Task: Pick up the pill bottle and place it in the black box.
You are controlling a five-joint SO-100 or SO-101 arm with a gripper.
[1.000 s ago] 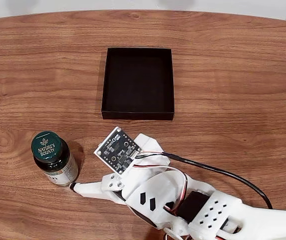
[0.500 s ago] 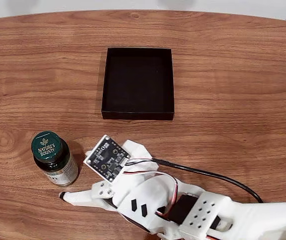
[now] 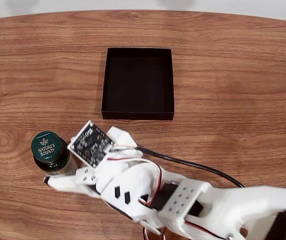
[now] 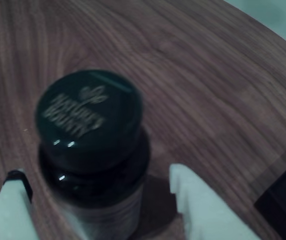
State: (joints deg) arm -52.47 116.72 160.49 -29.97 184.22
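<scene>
Pincer [image 4: 97,200] astride upright pill bottle [image 4: 90,135] (jaws spread), black box [image 3: 137,82] apart.

In the wrist view we see the small dark green pill bottle [image 4: 92,150] blurred, its cap print still readable and its pale label cut off by the bottom edge. The shallow matte black box [image 4: 283,200] shows as one corner at the right edge. In the fixed view the white tool [image 3: 57,172] hides the bottle's lower side.
</scene>
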